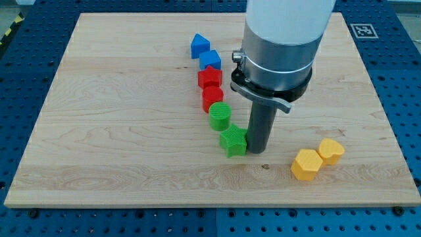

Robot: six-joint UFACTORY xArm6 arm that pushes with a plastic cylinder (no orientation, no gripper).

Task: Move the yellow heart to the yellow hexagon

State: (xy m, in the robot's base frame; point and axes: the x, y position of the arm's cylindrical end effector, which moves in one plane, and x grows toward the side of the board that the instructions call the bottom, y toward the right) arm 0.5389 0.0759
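Already the yellow heart point(331, 151) touches the yellow hexagon point(306, 164), lower right of the frame.
No jaws here: the bare tip point(256, 151) holds nothing, just beside the green block point(233, 141), centre.

**Cut off and covered**

The arm point(283, 39) runs out past the view's top. My tip point(255, 151) hides a little of the green star's point(233, 141) right edge. The board's point(99, 131) bottom corners are in view.
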